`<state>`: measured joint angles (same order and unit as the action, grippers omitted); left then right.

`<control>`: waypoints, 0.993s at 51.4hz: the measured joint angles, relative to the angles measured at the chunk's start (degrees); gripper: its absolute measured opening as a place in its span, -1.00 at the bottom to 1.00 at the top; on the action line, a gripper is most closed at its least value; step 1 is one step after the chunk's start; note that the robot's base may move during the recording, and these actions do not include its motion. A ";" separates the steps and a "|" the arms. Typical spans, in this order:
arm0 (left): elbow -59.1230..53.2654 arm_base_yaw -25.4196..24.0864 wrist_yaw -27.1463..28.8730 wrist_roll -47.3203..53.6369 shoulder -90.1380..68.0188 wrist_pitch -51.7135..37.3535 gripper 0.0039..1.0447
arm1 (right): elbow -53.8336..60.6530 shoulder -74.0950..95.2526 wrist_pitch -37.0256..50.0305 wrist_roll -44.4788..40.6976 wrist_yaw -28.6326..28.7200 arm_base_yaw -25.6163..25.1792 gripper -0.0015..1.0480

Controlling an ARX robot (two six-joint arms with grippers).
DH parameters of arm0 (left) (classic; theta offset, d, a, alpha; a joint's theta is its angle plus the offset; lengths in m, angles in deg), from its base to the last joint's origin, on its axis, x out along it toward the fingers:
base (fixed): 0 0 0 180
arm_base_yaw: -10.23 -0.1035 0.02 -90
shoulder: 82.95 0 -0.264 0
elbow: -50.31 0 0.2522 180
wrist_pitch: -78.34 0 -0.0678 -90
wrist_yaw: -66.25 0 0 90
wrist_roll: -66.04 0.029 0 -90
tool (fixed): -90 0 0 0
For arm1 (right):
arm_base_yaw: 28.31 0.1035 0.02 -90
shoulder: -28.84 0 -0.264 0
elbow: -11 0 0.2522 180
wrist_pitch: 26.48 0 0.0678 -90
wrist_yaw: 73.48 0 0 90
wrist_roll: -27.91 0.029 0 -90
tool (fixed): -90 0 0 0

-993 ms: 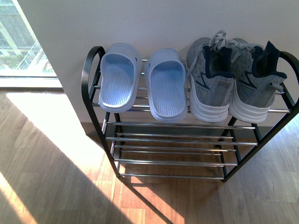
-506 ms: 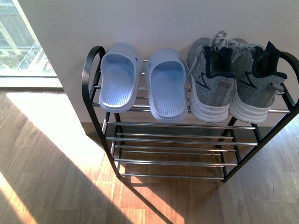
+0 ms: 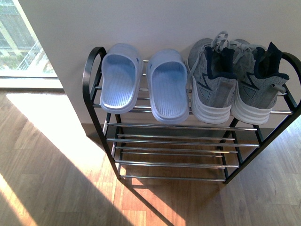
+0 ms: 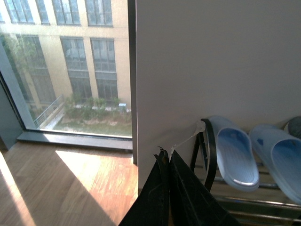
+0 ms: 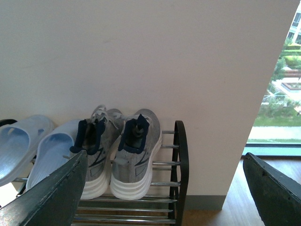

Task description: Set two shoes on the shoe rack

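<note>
The two grey sneakers (image 3: 214, 82) (image 3: 256, 82) stand side by side on the top shelf of the shoe rack (image 3: 174, 141), at its right end, toes toward the wall. They also show in the right wrist view (image 5: 96, 155) (image 5: 136, 153). Neither gripper shows in the front view. My left gripper (image 4: 165, 153) is shut and empty, held off the rack's left end. My right gripper (image 5: 164, 188) is open and empty, back from the rack's right end (image 5: 181, 165).
Two light blue slippers (image 3: 117, 77) (image 3: 167, 84) lie on the top shelf's left half. The lower chrome shelves (image 3: 174, 155) hold nothing. A white wall (image 3: 155, 23) is behind the rack. A window (image 3: 19, 42) is at the left, wooden floor (image 3: 47, 179) around.
</note>
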<state>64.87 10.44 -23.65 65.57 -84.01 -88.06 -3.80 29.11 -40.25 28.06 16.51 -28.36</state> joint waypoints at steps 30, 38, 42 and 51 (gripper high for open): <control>0.00 -0.02 -0.09 0.00 0.13 0.17 0.27 | 0.00 -0.02 0.00 0.00 -0.02 0.00 0.82; 0.00 -0.02 -0.09 0.07 0.15 0.17 0.86 | 0.00 -0.02 0.00 0.00 0.00 0.00 0.82; 0.02 -0.02 -0.09 0.07 0.15 0.17 0.82 | 0.00 -0.02 0.00 0.02 -0.02 0.00 0.82; 0.02 -0.02 -0.09 0.07 0.15 0.17 0.83 | 0.00 -0.02 0.00 0.00 -0.02 0.00 0.82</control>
<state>64.89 10.42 -23.73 65.63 -83.86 -87.89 -3.80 29.09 -40.25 28.06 16.49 -28.36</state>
